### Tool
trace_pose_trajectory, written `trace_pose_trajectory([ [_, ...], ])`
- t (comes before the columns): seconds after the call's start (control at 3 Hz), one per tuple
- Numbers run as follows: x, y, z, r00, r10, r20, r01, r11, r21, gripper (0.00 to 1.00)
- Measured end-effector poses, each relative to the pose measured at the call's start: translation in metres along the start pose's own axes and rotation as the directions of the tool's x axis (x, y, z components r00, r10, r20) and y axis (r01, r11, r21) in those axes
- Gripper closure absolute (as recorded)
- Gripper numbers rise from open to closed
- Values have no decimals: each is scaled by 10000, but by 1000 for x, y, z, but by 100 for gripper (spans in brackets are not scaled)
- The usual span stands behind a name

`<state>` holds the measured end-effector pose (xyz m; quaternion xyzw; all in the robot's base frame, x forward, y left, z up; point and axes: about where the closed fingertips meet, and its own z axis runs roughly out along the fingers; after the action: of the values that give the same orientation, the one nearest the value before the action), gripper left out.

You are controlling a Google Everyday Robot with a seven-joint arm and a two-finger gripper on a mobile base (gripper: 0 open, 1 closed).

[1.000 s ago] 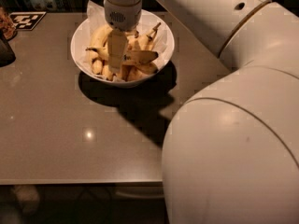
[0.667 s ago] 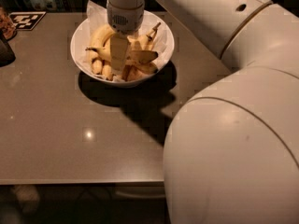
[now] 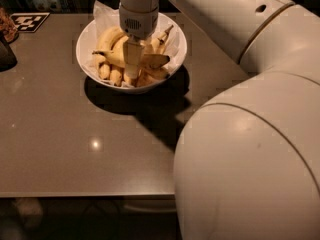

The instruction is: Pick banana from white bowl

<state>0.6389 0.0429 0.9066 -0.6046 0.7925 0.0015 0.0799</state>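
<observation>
The white bowl [image 3: 172, 33] lined with crinkled white paper stands at the back of the table and holds several yellow bananas. My gripper [image 3: 131, 66] reaches straight down into the middle of the bowl. Its fingers [image 3: 131, 54] are closing on the long curved banana [image 3: 152, 60], which lies crosswise over the others, dark stem to the left and browner blunt end to the right. The other shorter bananas [image 3: 111, 73] lie below and to the left of it. The wrist hides the bananas directly beneath it.
The brown table [image 3: 75, 144] runs toward the near edge. A black-and-white marker tag [image 3: 29, 21] lies at the back left, and a dark object [image 3: 5, 54] sits at the left edge. My large white arm [image 3: 250, 149] fills the right side.
My gripper has shifted slightly right within the bowl, and the long banana now lies across its fingers.
</observation>
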Motion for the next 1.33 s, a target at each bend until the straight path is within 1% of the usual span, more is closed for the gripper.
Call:
trace_pose_trajectory([
  [0.67,0,0,0,10000,0,0,0,10000,0,83],
  [1.0,-2,-2,-2,10000,0,1,0,10000,1,100],
  [1.33,-3,-4,-6,10000,0,1,0,10000,1,100],
])
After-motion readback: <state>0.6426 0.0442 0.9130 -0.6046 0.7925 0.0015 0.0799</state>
